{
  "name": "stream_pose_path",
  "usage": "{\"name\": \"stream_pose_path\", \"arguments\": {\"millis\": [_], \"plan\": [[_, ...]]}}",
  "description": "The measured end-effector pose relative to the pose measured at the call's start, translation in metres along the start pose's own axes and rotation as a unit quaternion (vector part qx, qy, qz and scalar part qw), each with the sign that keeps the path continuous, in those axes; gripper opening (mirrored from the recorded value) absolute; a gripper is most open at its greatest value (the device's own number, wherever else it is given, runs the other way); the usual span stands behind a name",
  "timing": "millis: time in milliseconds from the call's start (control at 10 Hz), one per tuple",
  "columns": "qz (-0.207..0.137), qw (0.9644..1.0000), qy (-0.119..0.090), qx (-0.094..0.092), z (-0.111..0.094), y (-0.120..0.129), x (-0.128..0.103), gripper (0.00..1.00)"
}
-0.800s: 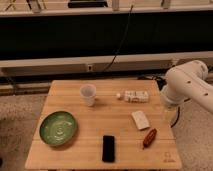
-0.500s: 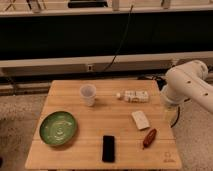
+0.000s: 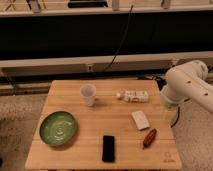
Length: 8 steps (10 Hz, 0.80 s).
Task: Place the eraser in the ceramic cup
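Green plate [image 3: 58,128] sits front-left of the ceramic cup [image 3: 88,94]; eraser [image 3: 108,148] lies front-right of the cup by the table's [image 3: 115,120] front edge, long axis front-to-back, bare wood between; gripper [image 3: 169,111], jaws spread and empty, hangs far right of the cup.

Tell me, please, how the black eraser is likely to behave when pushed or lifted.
The eraser lies flat, so it probably slides rather than rolls. It looks thin, perhaps awkward to pinch. The gripper hangs by the right edge of the table.
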Motion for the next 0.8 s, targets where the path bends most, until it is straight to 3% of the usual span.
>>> {"name": "stream_pose_path", "arguments": {"millis": [800], "plan": [[-0.008,1.0000,0.004,-0.002,0.0016,0.0025,-0.0045,0.80]]}}
